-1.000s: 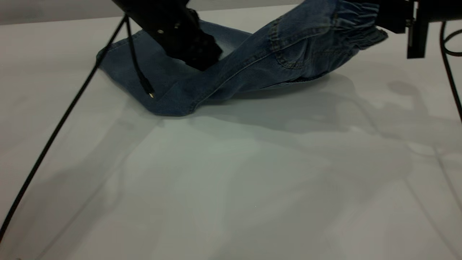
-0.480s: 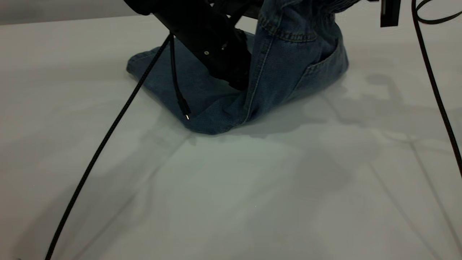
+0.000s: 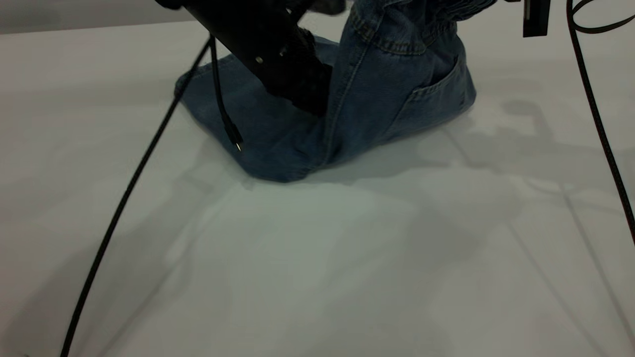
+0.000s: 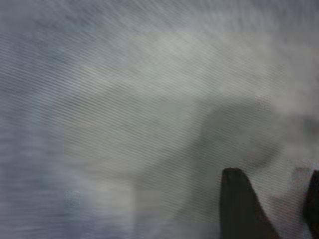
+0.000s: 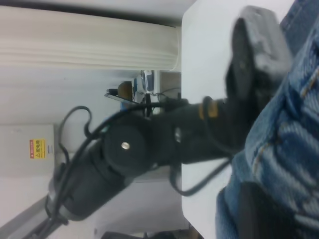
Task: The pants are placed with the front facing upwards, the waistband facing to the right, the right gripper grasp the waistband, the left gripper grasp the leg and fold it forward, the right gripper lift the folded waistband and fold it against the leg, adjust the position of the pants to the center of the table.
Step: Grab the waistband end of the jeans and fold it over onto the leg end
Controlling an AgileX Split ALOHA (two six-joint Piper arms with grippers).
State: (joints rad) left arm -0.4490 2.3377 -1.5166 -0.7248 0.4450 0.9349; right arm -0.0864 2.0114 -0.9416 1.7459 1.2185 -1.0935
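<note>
The pants [image 3: 347, 109] sit toward the far side of the table [image 3: 317, 258], whose near half lies bare except for a trailing black cable [image 3: 124, 198]. Their nearest fold edge rests on the surface; the leg part lies flat to the left. The left gripper [image 3: 307, 96] is just above the leg beside the raised half, drawing away with its fingers apart. Farther back, the waistband [image 3: 446, 10] is held aloft at the top edge by the right gripper [image 5: 259, 209], clamped on denim.
</note>
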